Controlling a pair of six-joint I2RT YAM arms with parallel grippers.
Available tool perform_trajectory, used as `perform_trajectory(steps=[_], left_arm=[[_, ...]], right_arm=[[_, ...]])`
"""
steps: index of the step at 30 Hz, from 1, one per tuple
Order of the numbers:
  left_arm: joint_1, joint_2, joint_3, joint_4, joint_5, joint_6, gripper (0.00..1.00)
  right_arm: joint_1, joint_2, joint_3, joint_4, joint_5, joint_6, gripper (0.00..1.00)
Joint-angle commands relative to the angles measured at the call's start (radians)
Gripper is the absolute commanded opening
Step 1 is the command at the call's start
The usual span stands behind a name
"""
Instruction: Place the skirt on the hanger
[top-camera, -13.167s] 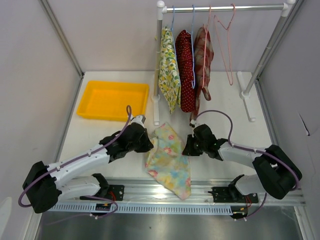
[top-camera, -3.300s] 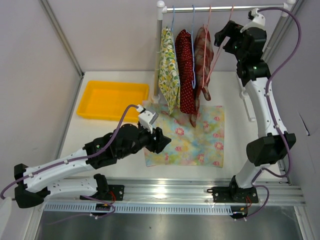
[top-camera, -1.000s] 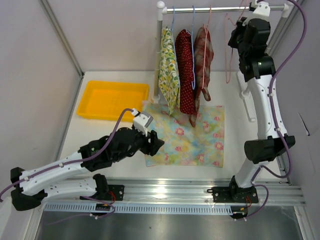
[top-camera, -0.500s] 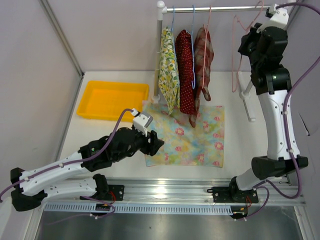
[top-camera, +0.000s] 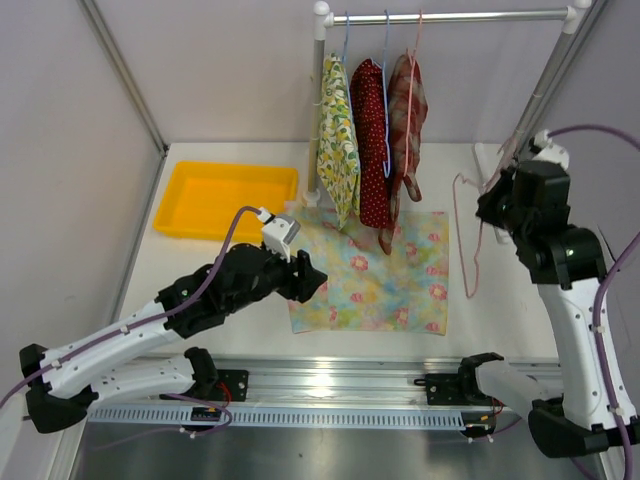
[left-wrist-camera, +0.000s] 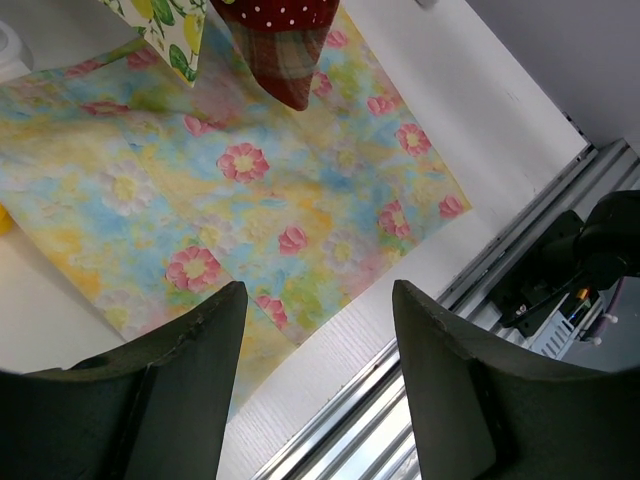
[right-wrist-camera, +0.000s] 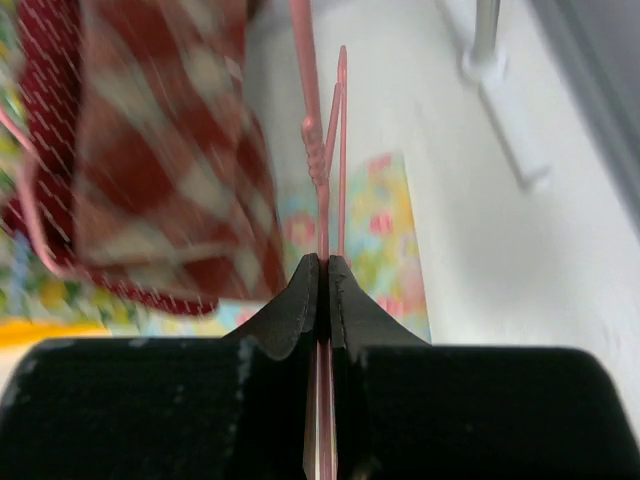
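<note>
Top external: hung garments (top-camera: 373, 140) overlap the skirt (top-camera: 385, 285), pink hanger (top-camera: 477, 250) just beside.

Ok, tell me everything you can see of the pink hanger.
The pink hanger is thin bare wire with a twisted neck, carrying no clothing. It is off the rail, gripped by the right gripper, whose jaws are shut on the wire. It hangs tilted just right of the floral skirt; whether its lower end touches the table cannot be told.

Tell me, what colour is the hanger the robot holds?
The hanger is pink; right wrist view.
</note>
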Motion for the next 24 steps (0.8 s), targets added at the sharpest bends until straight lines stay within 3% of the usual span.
perform_trajectory(steps=[1,9,13,18,21,24], left_arm=[[0.025,-0.013,0.017,0.031,0.058,-0.041,0.66],[0.062,-0.021,0.003,0.035,0.121,-0.072,0.66],[0.08,-0.031,-0.012,0.032,0.154,-0.089,0.66],[0.092,-0.031,-0.021,0.028,0.197,-0.102,0.66],[0.092,-0.022,-0.023,0.008,0.196,-0.109,0.65],[0.092,-0.021,-0.041,0.005,0.197,-0.121,0.65]], right_arm=[[0.03,-0.098,-0.184,-0.114,-0.085,0.098,0.0],[0.246,-0.305,-0.483,-0.052,-0.248,0.203,0.0],[0.296,-0.388,-0.638,0.07,-0.464,0.226,0.0],[0.422,-0.456,-0.85,0.368,-0.608,0.29,0.0],[0.583,-0.41,-0.93,0.526,-0.548,0.304,0.0],[0.655,-0.356,-1.002,0.702,-0.535,0.29,0.0]])
